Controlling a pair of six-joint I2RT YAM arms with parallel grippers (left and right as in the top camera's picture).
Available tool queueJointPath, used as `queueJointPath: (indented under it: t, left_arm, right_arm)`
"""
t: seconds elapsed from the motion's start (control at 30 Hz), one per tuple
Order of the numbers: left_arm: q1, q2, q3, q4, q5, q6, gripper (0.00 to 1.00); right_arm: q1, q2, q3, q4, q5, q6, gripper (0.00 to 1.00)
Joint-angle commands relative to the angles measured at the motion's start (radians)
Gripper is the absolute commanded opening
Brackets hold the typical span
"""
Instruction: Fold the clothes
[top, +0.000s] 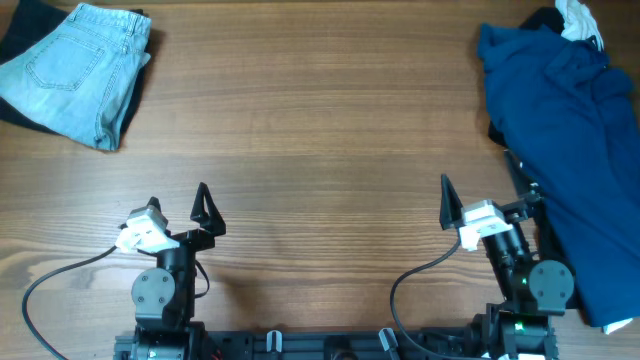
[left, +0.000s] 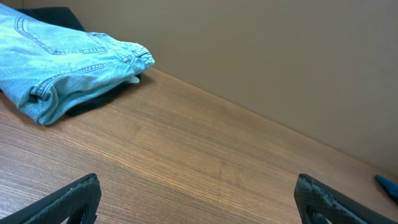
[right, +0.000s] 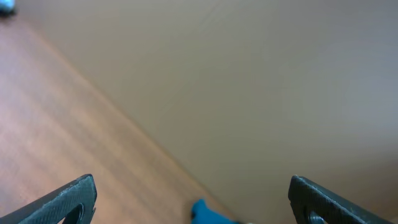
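One wooden table (top: 320, 120) fills the overhead view, its middle bare wood. One blue shirt (top: 575, 140), the largest piece of cloth, lies crumpled and unfolded down the right edge of the frame, from the upper right corner to the lower right, and runs past the frame's border. Its left edge lies just beside the right arm, which covers part of it at the lower right. One pair of pale jeans (top: 80, 70) sits folded in the upper left corner, well apart from the shirt, on a dark cloth (top: 15, 40) that shows beneath it. One white garment (top: 575, 15) with black cloth peeks out above the shirt at the top right. Two arms stand at the bottom edge, each trailing one black cable (top: 60, 280). The left gripper (left: 198, 202) has its jaws spread wide with nothing between them, only table ahead and the jeans at the upper left of its wrist view. The right gripper (right: 193, 202) is likewise spread wide and holds nothing; a small blue scrap of the shirt shows at the bottom of its wrist view.
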Motion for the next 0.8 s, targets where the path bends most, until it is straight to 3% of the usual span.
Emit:
queueJointPath:
  t: [0.0, 0.13, 0.23, 0.3, 0.37, 0.47, 0.77]
  left_arm:
    - [0.008, 0.002, 0.0, -0.005, 0.002, 0.012, 1.0]
    - [0.008, 0.002, 0.0, -0.005, 0.002, 0.012, 1.0]
    - [0.008, 0.002, 0.0, -0.004, 0.002, 0.012, 1.0]
    - [0.008, 0.002, 0.0, -0.004, 0.002, 0.012, 1.0]
    - [0.008, 0.002, 0.0, -0.005, 0.002, 0.012, 1.0]
    - [0.008, 0.003, 0.0, -0.005, 0.002, 0.012, 1.0]
    - [0.008, 0.003, 0.0, -0.005, 0.002, 0.012, 1.0]
  right_arm:
    - [0.003, -0.003, 0.002, -0.057, -0.029, -0.244, 1.0]
    - [0.003, -0.003, 0.002, -0.209, -0.029, -0.566, 1.0]
    - [0.003, -0.003, 0.002, -0.386, -0.029, -0.912, 1.0]
    - [0.003, -0.003, 0.002, -0.538, -0.029, -1.226, 1.0]
    - [0.002, 0.008, 0.004, -0.54, 0.071, -1.407, 1.0]
    - [0.0, 0.017, 0.004, -0.563, 0.382, -1.411, 1.0]
    - [-0.002, 0.047, 0.004, -0.557, 0.502, -1.411, 1.0]
